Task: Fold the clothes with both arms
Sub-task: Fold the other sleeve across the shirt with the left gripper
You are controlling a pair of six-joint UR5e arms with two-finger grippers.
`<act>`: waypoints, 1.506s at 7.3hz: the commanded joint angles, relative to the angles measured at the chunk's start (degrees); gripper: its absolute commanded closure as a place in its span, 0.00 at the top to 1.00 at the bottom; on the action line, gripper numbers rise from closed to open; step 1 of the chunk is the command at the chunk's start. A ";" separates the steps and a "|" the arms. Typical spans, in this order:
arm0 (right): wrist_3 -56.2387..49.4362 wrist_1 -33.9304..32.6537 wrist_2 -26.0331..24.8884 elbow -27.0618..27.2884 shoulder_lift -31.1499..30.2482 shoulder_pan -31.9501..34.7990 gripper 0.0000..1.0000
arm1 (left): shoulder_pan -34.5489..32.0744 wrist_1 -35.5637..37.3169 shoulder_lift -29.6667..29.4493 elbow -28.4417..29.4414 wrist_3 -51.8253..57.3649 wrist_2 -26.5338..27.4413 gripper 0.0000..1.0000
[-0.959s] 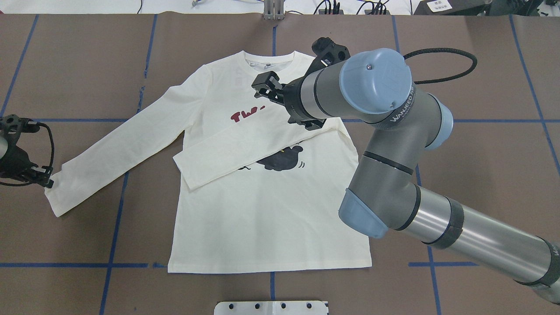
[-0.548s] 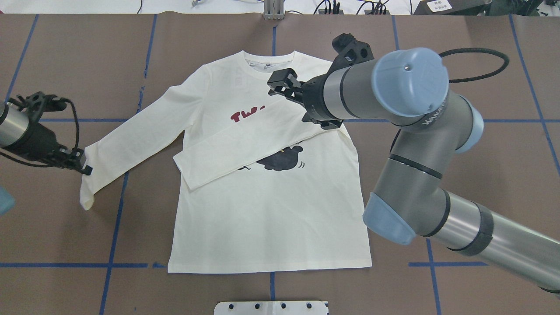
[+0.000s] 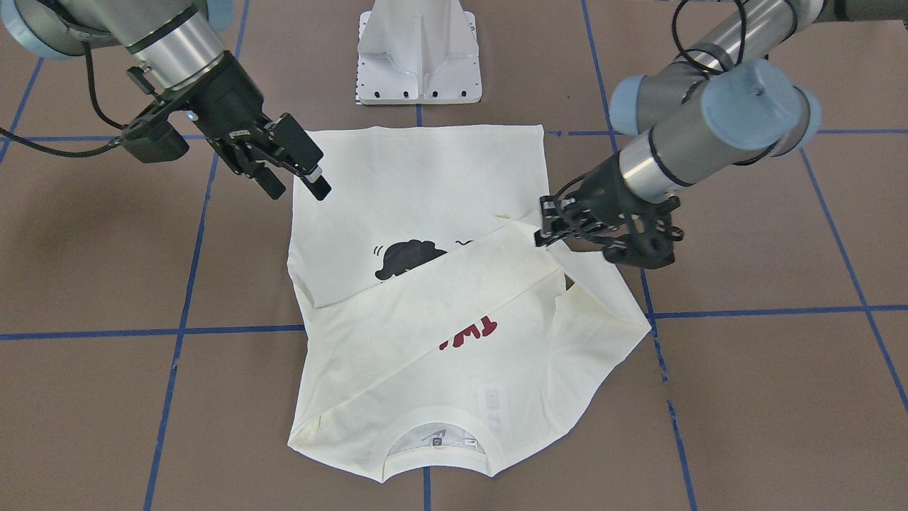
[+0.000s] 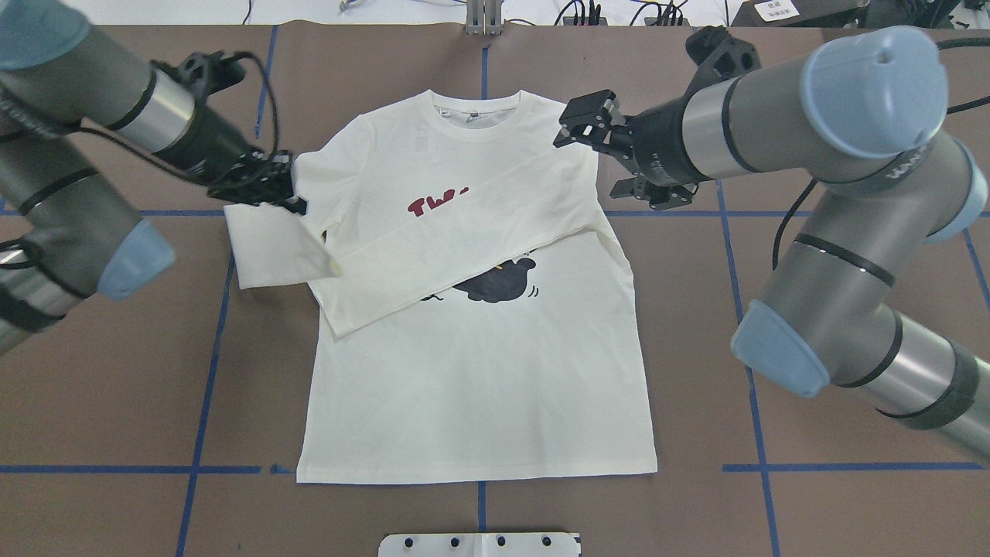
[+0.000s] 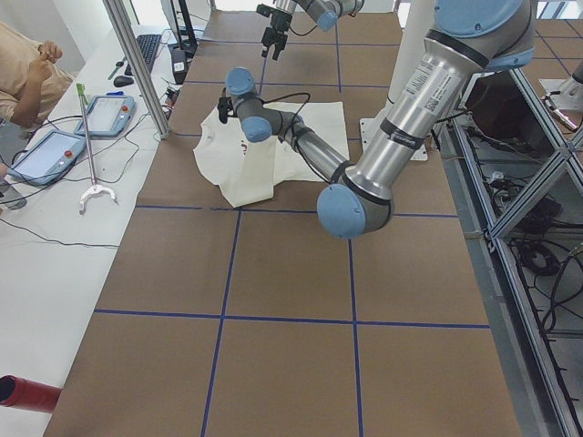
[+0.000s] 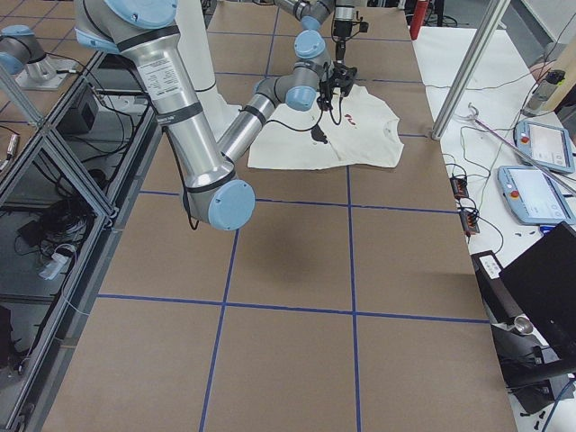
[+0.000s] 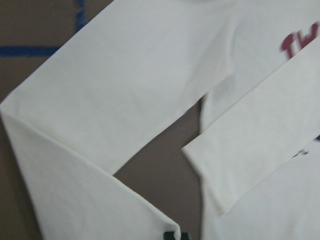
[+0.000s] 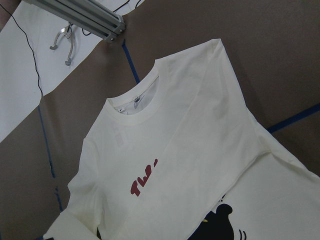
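Two grippers flank the shirt [image 4: 472, 371], which lies face up and flat at the middle of the brown table [image 4: 100, 387]. On the overhead view's left, the left gripper [image 4: 278, 186] pinches the end of one sleeve [image 4: 263, 247], which is doubled over beside the body. The other sleeve [image 4: 464, 232] lies diagonally across the chest. The right gripper [image 4: 571, 128] hovers by the far shoulder, fingers spread and empty.

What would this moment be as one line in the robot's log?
shirt: one sleeve folded across chest | left pincer: shut on other sleeve | right pincer: open, clear of shirt
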 commanded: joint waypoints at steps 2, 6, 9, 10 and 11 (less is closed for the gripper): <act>-5.77 0.04 8.74 0.24 -3.68 8.20 1.00 | 14.16 -15.06 -20.38 23.16 -7.54 22.64 0.00; -5.70 -0.05 8.58 -0.12 -4.04 8.04 1.00 | 19.20 -22.42 -25.74 34.80 -7.82 32.09 0.00; -5.61 -0.05 8.49 -0.11 -4.04 7.96 1.00 | 22.45 -22.00 -26.72 34.99 -10.01 32.72 0.00; -5.69 -0.05 8.49 -0.20 -3.95 7.96 1.00 | 22.46 -22.00 -26.37 34.99 -10.71 32.64 0.08; -5.70 -0.05 8.40 -0.29 -3.95 7.96 1.00 | 22.37 -21.91 -26.37 34.90 -10.89 32.64 0.35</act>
